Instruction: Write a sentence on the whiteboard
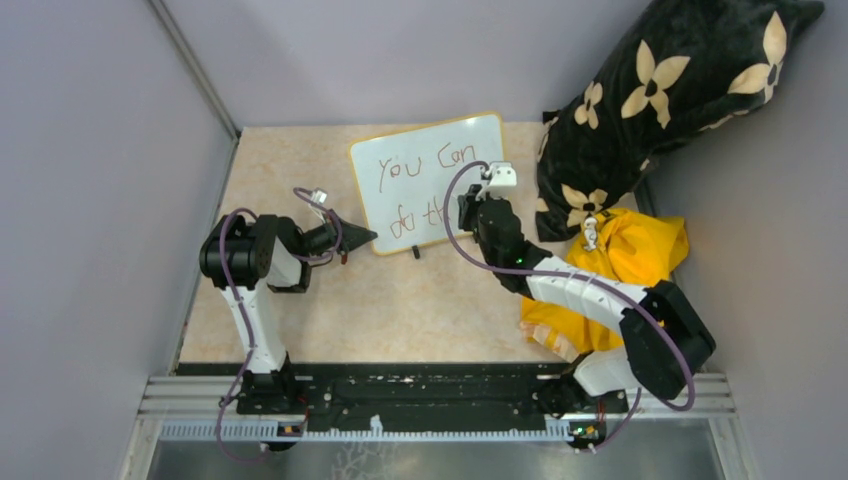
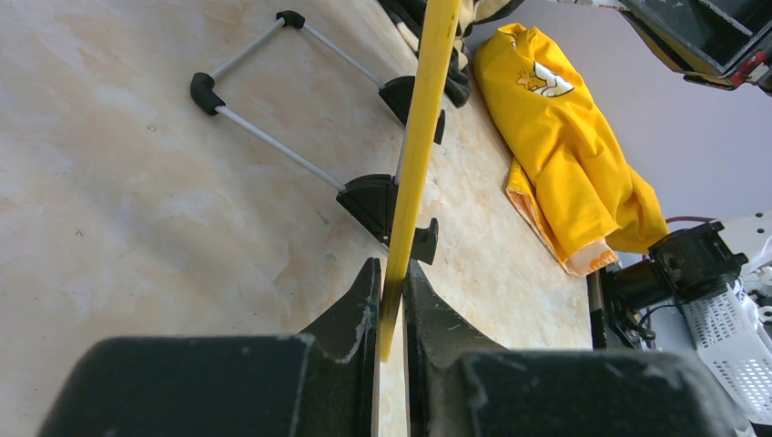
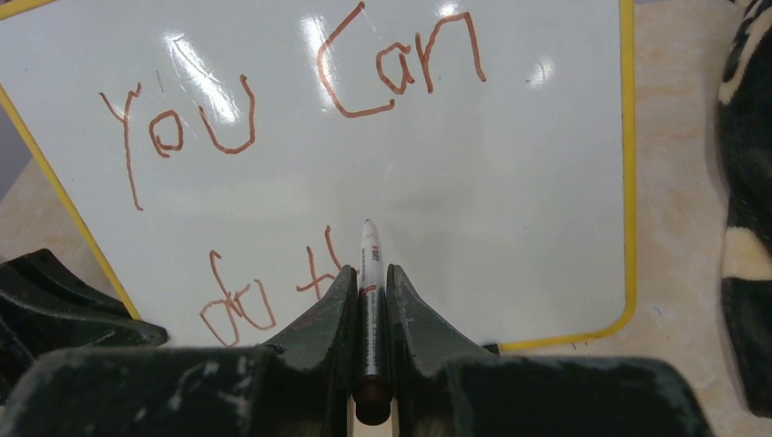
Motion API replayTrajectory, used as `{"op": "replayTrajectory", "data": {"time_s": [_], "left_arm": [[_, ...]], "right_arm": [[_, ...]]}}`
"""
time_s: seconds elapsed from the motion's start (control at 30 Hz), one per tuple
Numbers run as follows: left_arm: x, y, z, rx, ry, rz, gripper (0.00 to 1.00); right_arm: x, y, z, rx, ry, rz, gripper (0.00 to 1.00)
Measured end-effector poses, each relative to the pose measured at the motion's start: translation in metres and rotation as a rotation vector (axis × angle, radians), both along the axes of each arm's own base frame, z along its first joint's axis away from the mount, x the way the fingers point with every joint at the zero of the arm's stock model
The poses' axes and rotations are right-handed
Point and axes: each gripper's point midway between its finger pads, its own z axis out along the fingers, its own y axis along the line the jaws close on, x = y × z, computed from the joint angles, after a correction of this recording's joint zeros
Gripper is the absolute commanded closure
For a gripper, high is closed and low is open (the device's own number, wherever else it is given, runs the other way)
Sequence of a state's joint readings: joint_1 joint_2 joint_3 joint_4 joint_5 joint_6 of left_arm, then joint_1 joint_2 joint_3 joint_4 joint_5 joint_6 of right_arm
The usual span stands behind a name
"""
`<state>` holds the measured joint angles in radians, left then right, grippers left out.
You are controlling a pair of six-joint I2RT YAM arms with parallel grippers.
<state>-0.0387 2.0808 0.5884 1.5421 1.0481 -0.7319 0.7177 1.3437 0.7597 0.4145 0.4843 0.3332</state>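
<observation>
We have the whiteboard [image 1: 420, 195] standing near the counter's far edge. The left end effector [image 2: 391, 273] is clamped on its frame. The right end effector [image 3: 369, 273] grips the marker [image 3: 369, 246], which points straight at the board, just right of the unfinished sentence [image 3: 238, 311]. The remaining letters likely run toward the counter's right edge.
</observation>
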Motion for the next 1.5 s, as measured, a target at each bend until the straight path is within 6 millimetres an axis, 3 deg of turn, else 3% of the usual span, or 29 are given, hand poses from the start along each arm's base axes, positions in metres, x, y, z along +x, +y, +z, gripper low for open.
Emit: {"op": "replayTrajectory", "data": {"time_s": [0.8, 1.5], "left_arm": [[0.000, 0.000, 0.000, 0.000, 0.000, 0.000, 1.00], [0.000, 0.000, 0.000, 0.000, 0.000, -0.002, 1.00]], "right_arm": [[0.014, 0.002, -0.023, -0.043, 0.040, -0.010, 1.00], [0.010, -0.001, -0.029, -0.040, 0.053, -0.010, 1.00]]}}
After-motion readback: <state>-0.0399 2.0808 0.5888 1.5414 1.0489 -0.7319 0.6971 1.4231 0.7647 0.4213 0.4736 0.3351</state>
